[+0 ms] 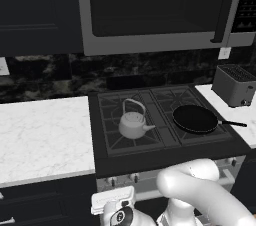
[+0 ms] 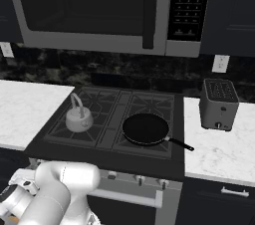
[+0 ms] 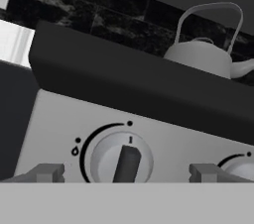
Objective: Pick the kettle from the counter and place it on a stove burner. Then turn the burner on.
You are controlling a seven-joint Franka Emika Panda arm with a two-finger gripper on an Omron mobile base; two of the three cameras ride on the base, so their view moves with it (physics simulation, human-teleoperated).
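The kettle (image 1: 133, 122) sits upright on the near-left stove burner (image 1: 131, 126) of the black cooktop, wire handle arched over the lid, spout pointing right toward the round black frying pan (image 1: 195, 118). The pan rests on the near-right grate, its thin handle reaching out to the right. White marble counter (image 1: 42, 135) lies on both sides of the stove; a grey toaster (image 2: 218, 104) stands on the right stretch, near the dark backsplash. A microwave (image 2: 94, 10) hangs above the cooktop.

The arm is bent low in front of the stove, below the cooktop's front edge. In the hand view the gripper (image 3: 127, 172) faces the steel control panel — its 2 fingertips (image 3: 47, 172) spread wide apart, holding nothing. Between them sits a round burner knob (image 3: 122, 158) with a dark bar grip, standing almost upright under its index mark. A 2nd knob (image 3: 241, 167) peeks in at the right edge. Whether the tips touch the panel cannot be told.
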